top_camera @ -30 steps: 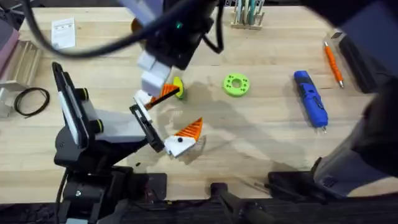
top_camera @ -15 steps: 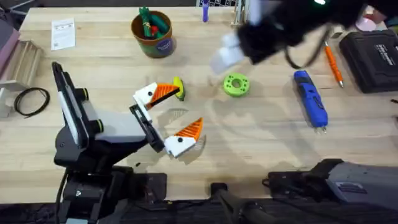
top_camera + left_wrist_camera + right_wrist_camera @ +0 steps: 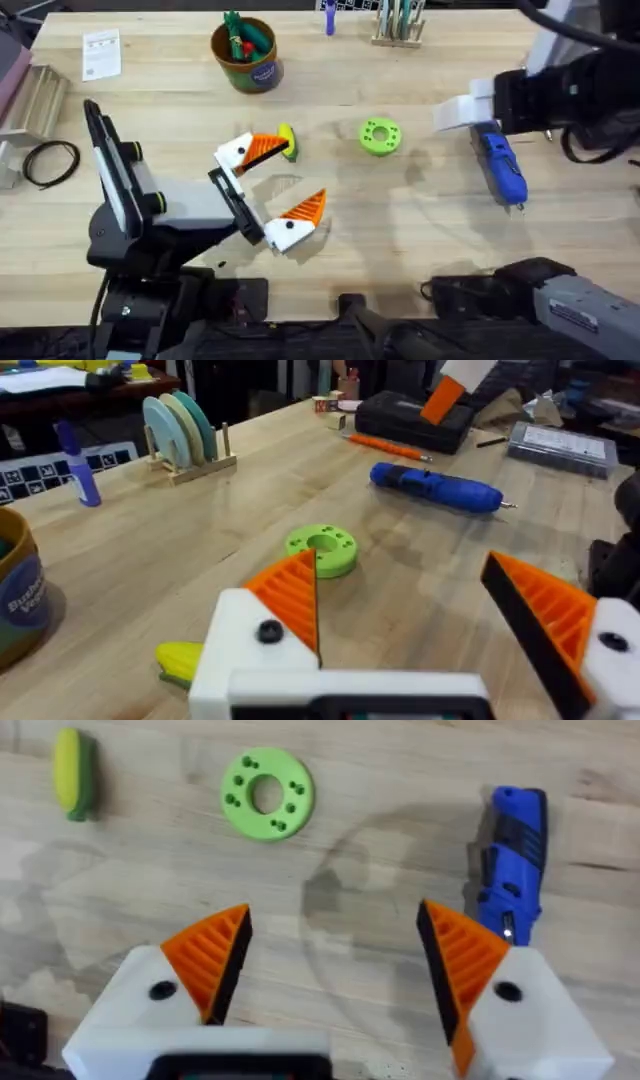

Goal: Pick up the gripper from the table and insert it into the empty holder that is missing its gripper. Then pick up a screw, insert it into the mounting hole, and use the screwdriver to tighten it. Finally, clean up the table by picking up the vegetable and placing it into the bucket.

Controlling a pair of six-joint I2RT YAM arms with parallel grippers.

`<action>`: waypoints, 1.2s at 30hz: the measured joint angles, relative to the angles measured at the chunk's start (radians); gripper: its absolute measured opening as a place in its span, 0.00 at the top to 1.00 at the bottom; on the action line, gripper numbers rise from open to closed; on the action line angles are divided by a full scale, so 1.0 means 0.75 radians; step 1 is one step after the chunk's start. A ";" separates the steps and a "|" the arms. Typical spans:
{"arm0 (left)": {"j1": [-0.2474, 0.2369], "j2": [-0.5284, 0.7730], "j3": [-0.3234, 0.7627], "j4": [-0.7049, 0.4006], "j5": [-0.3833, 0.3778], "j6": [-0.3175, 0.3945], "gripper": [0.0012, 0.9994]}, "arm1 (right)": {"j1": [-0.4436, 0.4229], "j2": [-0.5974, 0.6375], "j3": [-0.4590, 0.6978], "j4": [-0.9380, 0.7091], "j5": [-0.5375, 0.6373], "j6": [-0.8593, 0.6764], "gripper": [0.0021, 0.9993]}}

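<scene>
One wooden table carries everything. Two arms work over it. The left gripper hangs low over the table, its two orange fingers spread wide and holding nothing. The right gripper hangs above, its two fingers also wide apart and empty. One bucket stands well beyond the left fingers. One blue screwdriver lies just beyond the right fingers. One green holed disc sits between screwdriver and corn. One toy corn cob lies below the left fingers' far tip.
</scene>
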 joint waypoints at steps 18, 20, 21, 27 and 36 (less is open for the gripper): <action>0.000 0.000 0.000 0.000 -0.001 0.010 0.99 | -0.267 -0.003 -0.010 -0.054 0.029 0.006 0.01; 0.000 0.000 0.000 0.000 -0.001 0.010 0.99 | -0.303 -0.003 -0.011 -0.053 0.033 0.006 0.01; 0.000 0.000 0.000 0.000 -0.001 0.010 0.99 | -0.319 -0.003 -0.012 -0.051 0.034 0.007 0.01; 0.000 0.000 0.000 0.000 -0.001 0.010 1.00 | -0.428 -0.003 -0.089 0.042 0.039 0.014 0.01; 0.000 0.000 0.000 0.000 -0.001 0.009 1.00 | -0.533 0.092 -0.136 0.170 0.040 -0.065 0.01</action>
